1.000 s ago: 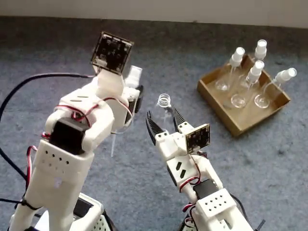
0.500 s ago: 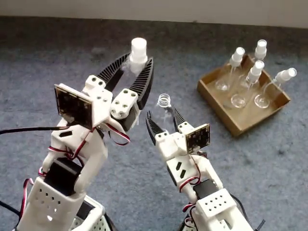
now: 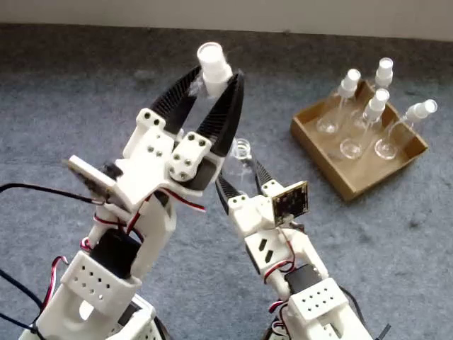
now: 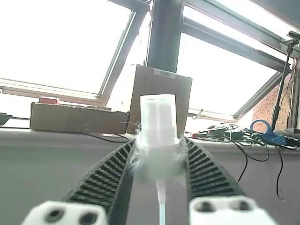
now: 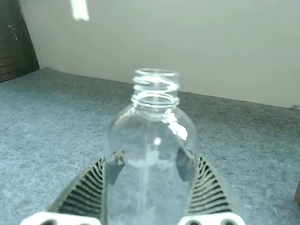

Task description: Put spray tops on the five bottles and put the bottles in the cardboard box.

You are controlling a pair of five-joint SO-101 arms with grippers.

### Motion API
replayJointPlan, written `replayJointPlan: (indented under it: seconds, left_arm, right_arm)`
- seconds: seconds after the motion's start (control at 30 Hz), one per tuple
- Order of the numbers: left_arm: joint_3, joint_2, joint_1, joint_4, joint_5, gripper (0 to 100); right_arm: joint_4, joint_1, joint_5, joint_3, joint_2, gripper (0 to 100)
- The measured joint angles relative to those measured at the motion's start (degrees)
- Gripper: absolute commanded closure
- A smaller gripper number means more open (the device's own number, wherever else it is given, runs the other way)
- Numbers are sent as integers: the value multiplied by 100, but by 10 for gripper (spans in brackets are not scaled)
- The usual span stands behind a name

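Note:
My left gripper [image 3: 211,85] is raised high and shut on a white spray top [image 3: 213,65], whose thin dip tube hangs down between the fingers [image 4: 161,208]. The same spray top [image 4: 158,126] stands upright in the left wrist view. My right gripper [image 3: 239,177] is shut on a clear open-necked bottle [image 3: 242,150] held upright near the table's middle; the bottle [image 5: 150,154] has a bare threaded neck. The spray top sits up and to the left of the bottle's mouth in the high view. A cardboard box [image 3: 333,166] at the right holds several capped bottles [image 3: 370,113].
Grey carpet-like cloth [image 3: 71,106] covers the table. A pale wall strip [image 3: 226,14] runs along the far edge. The arms' bases stand at the near edge.
My left arm has swung up and turned, lifting the spray top higher and toward the right, farther from the bottle. The right arm and bottle have stayed still.

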Motion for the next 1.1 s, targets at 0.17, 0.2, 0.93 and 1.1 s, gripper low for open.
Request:
replayJointPlan:
  seconds: [0.17,0.2,0.93,1.1]
  left_arm:
    - [-431,1187,-202,-44,9,996]
    - [-466,1266,-193,-44,9,996]
    - [-905,1943,-176,-88,9,996]
    - [-668,2004,-185,-88,9,996]
  right_arm:
    - [0,0,0,0,0,967]
    - [0,9,0,0,0,967]
    - [0,0,0,0,0,967]
    - [0,0,0,0,0,967]
